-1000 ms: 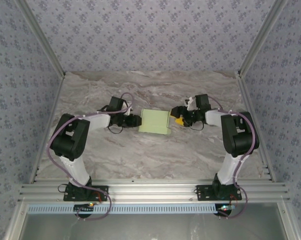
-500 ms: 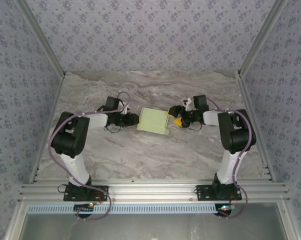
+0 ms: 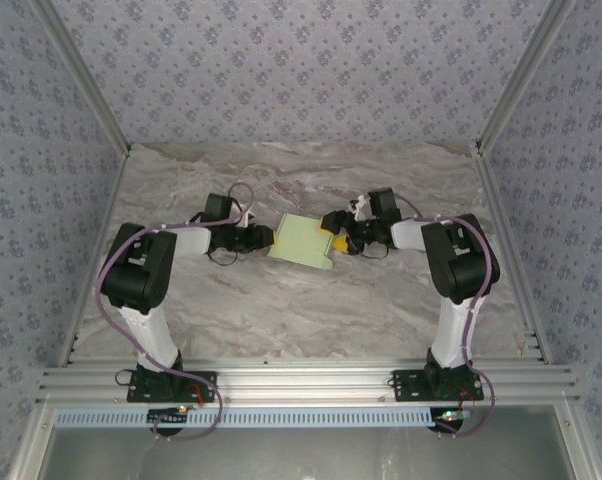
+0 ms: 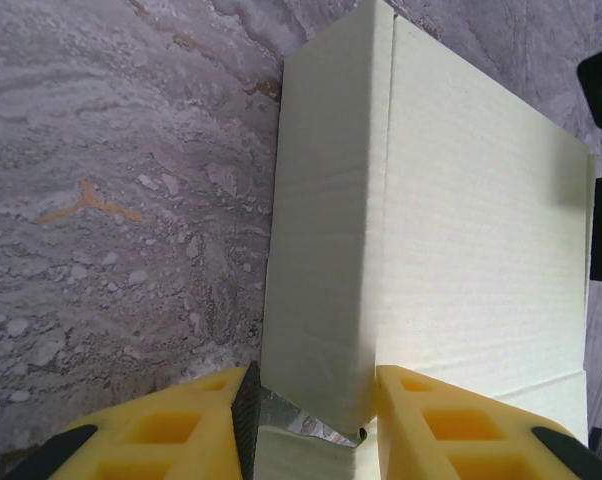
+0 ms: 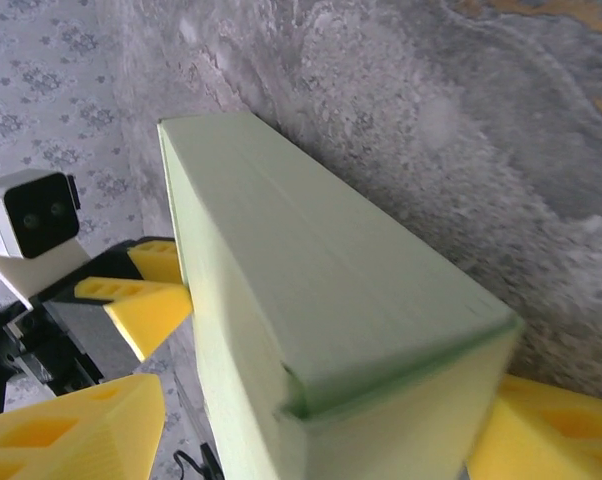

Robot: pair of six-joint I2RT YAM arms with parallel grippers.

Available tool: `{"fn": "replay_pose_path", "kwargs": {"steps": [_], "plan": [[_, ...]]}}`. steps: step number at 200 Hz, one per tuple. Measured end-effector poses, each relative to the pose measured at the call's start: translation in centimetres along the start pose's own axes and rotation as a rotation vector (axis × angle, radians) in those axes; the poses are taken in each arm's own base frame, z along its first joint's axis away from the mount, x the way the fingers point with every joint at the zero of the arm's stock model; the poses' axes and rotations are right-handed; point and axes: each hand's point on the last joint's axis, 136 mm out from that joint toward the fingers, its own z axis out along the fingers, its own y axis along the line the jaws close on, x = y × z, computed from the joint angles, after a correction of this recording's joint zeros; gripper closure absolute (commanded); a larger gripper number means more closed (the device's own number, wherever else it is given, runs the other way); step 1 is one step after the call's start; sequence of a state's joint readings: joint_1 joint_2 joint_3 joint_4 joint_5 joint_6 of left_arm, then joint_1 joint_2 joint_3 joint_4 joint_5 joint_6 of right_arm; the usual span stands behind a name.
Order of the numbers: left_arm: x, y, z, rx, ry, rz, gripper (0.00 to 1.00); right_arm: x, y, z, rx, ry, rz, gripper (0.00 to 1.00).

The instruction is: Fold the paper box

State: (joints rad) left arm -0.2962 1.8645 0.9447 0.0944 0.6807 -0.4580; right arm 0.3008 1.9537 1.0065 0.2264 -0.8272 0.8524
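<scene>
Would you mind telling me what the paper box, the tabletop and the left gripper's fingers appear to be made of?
Paper box: thin pale green card, matte, with faint fine ribbing and creased folds.
Tabletop: marble-look, grey veined; stone or a printed laminate, unclear.
Left gripper's fingers: yellow plastic, probably moulded or printed, with hollow cells.

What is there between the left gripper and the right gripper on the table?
The paper box lies between them on the table. One end sits between the fingers of the left gripper, the other between those of the right gripper. The top view shows this.
</scene>
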Motion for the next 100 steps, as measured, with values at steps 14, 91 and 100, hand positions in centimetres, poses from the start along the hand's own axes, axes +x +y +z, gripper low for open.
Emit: {"fn": "replay_pose_path", "kwargs": {"steps": [14,91,100], "plan": [[-0.1,0.0,0.0,0.007,-0.001,0.001,0.64,-0.1,0.2,0.4,-0.007,-0.005,0.007,0.27],[0.1,0.3,-0.5,0.005,-0.022,-0.03,0.54,0.4,0.2,1.4,-0.022,0.002,0.048,0.5],[0.4,0.3,-0.7,0.002,-0.023,-0.037,0.53,0.5,0.3,1.4,-0.027,0.009,0.05,0.51]]}}
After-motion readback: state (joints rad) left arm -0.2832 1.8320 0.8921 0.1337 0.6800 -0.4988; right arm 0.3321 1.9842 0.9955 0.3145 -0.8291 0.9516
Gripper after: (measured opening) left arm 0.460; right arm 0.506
